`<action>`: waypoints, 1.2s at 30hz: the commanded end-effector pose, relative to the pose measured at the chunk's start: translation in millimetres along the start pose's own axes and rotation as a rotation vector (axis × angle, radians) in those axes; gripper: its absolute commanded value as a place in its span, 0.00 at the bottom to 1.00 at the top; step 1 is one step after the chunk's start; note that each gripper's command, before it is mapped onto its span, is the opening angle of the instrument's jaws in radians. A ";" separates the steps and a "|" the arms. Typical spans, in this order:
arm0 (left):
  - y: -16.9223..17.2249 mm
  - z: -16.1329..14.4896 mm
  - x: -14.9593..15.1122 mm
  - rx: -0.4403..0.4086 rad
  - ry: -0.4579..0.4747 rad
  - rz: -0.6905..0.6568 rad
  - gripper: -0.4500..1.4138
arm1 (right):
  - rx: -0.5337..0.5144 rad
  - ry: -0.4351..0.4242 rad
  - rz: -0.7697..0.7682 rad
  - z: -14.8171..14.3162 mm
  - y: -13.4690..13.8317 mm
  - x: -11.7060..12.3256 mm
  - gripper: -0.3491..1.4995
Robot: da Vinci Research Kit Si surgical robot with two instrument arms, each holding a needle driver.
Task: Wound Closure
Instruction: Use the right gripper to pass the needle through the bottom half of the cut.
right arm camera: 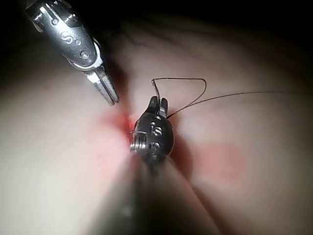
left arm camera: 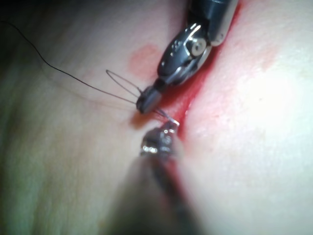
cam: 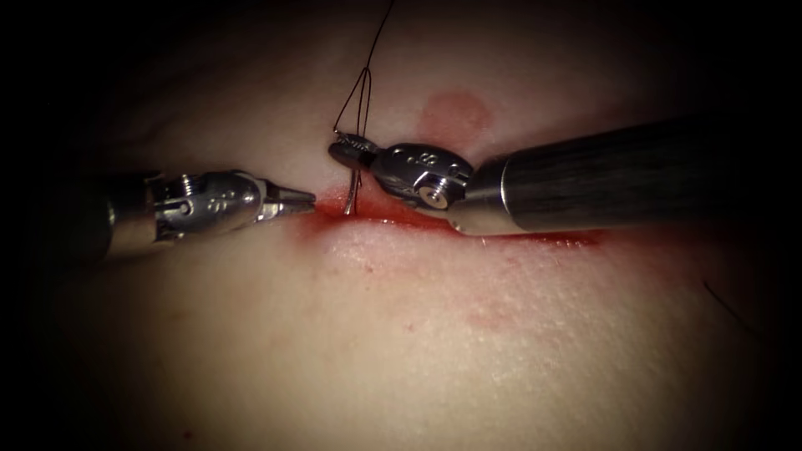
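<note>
Right pincer (cam: 344,151) is clamped on the needle (cam: 351,199) standing in the unclosed cut (cam: 393,213); left pincer (cam: 302,199) is shut, empty.

The right pincer (cam: 344,150) is clamped shut, its wrist bent leftward, while the left pincer (cam: 302,198) is closed, empty.

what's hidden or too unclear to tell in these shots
- Needle: endoscope view, its lower end goes into the cut; the rest lies hidden in the tissue.
- Thread: endoscope view, cut off by the top edge.
- Right tool: shut on the needle, but the thread loop crowds the exact grip point.
- Left tool: shut; nothing visible between its jaws.
</note>
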 end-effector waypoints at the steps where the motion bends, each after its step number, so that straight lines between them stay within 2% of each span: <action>1: -0.1 1.1 -0.2 -0.010 0.005 0.002 0.05 | 0.003 -0.005 0.004 0.7 -0.4 -0.6 0.00; 18: 2.6 0.9 1.3 -0.109 0.139 0.041 0.05 | 0.027 -0.024 0.081 0.7 -0.1 -0.6 0.00; 29: 1.7 1.9 1.8 -0.123 0.148 0.060 0.05 | 0.072 -0.062 0.120 1.0 -0.6 -1.3 0.00; 33: 1.5 2.4 1.5 -0.128 0.150 0.052 0.05 | 0.118 -0.074 0.138 1.0 -0.6 -1.4 0.00; 36: 1.4 2.5 1.2 -0.127 0.152 0.053 0.05 | 0.111 -0.074 0.143 0.9 -0.3 -1.3 0.00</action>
